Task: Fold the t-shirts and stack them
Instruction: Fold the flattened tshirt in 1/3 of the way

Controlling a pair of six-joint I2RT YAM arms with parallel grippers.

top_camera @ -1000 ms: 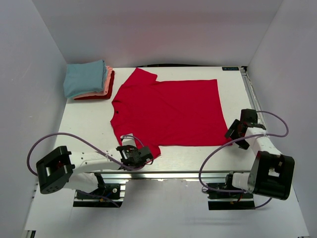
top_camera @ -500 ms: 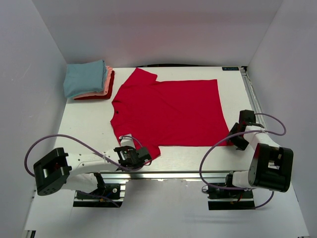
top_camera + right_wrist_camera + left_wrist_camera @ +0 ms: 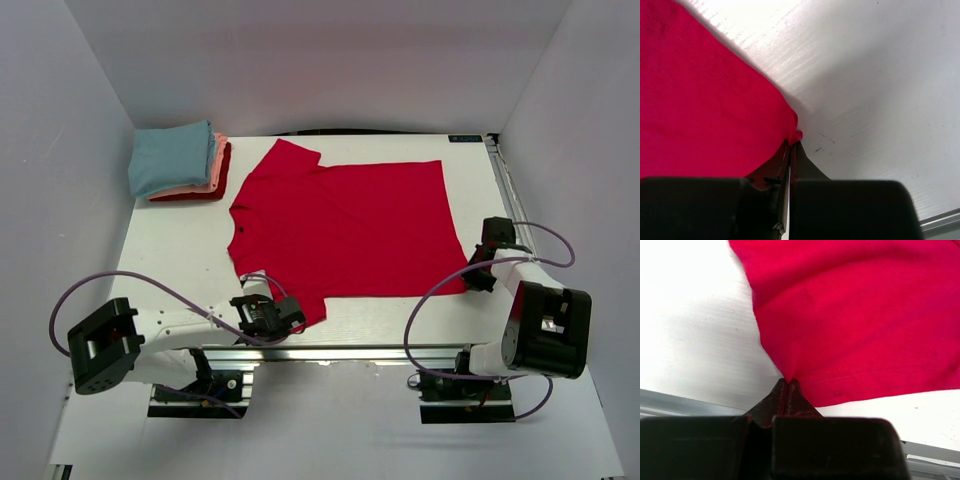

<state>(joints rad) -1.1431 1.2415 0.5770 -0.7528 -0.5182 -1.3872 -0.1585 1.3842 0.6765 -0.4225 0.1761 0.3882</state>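
A bright red short-sleeved t-shirt [image 3: 345, 230] lies spread flat on the white table, collar to the left. My left gripper [image 3: 285, 318] is shut on the near sleeve's edge [image 3: 790, 371], its dark fingers pressed together on the cloth. Over at the near right hem corner [image 3: 792, 131], my right gripper [image 3: 470, 280] is shut on the red cloth, a small nub of fabric bunched at its tips. Folded t-shirts form a stack [image 3: 178, 162] at the far left: light blue on top, salmon-pink under it, red at the bottom.
White walls enclose the table [image 3: 170, 260] on the left, back and right. An aluminium rail [image 3: 340, 352] runs along the near edge. Purple cables loop from both arms beside their bases.
My right gripper came in to the shirt's near right corner and shut on it. The left gripper kept its hold on the sleeve.
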